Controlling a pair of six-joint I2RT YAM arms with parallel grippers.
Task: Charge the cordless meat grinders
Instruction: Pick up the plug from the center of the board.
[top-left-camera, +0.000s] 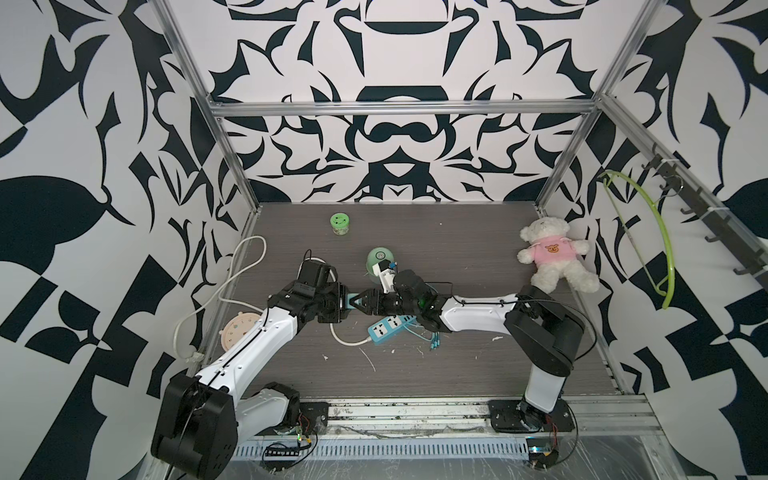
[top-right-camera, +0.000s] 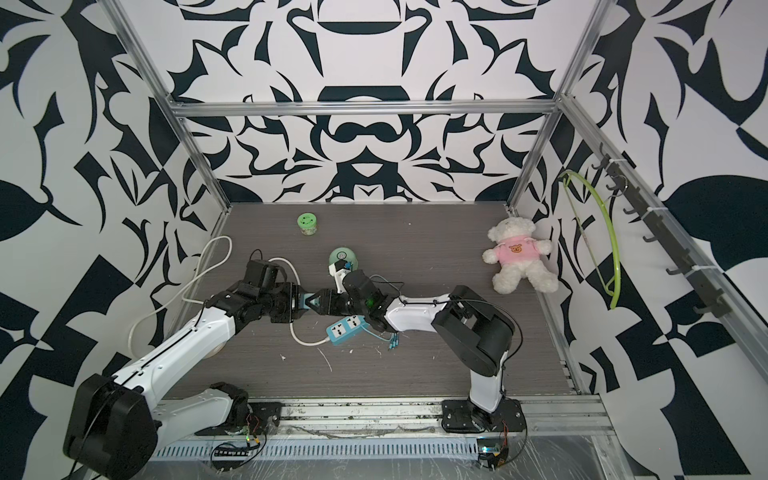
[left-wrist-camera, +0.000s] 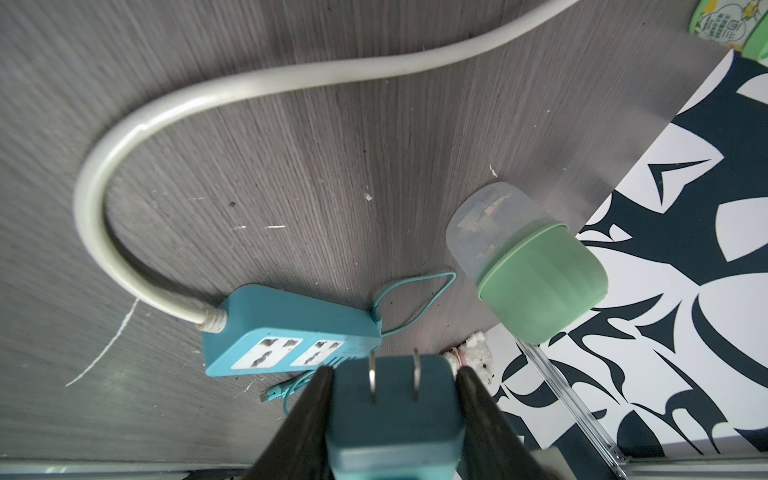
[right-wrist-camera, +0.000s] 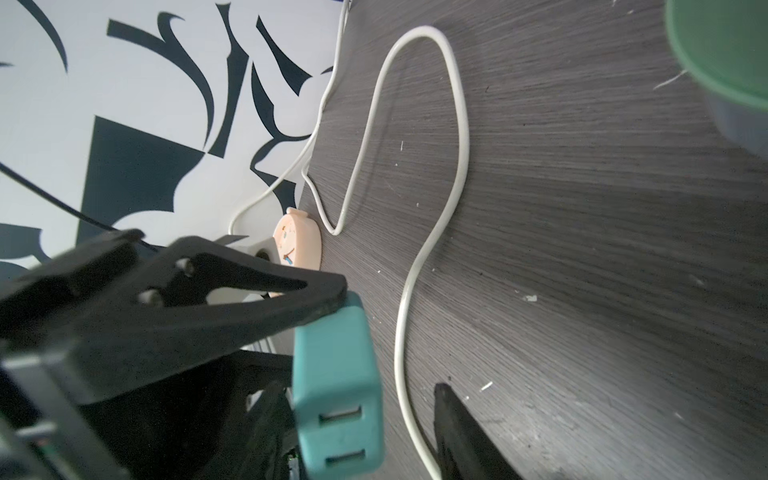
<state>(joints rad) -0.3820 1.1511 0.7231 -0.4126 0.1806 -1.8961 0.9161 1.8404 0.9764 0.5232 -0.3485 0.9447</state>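
**Handover near the strip.** The grinder (top-left-camera: 379, 258) stood upright on the bench (top-left-camera: 478, 249), just behind the strip (top-left-camera: 390, 328) and apart from it. In both top views the right wrist overlapped its near edge. Seen from above, the two arms met tip to tip between strip and grinder. The left fingers (left-wrist-camera: 307, 415) gripped a teal adapter (left-wrist-camera: 395, 419) by its sides, its two prongs showing in the left wrist view. The right fingers (right-wrist-camera: 461, 428) stood open astride the adapter's port end, one of them clear of it by a visible gap. A white cable (left-wrist-camera: 124, 137) curved away from the strip's end. A thin teal cord (left-wrist-camera: 415, 286) lay beside the strip, toward the grinder.
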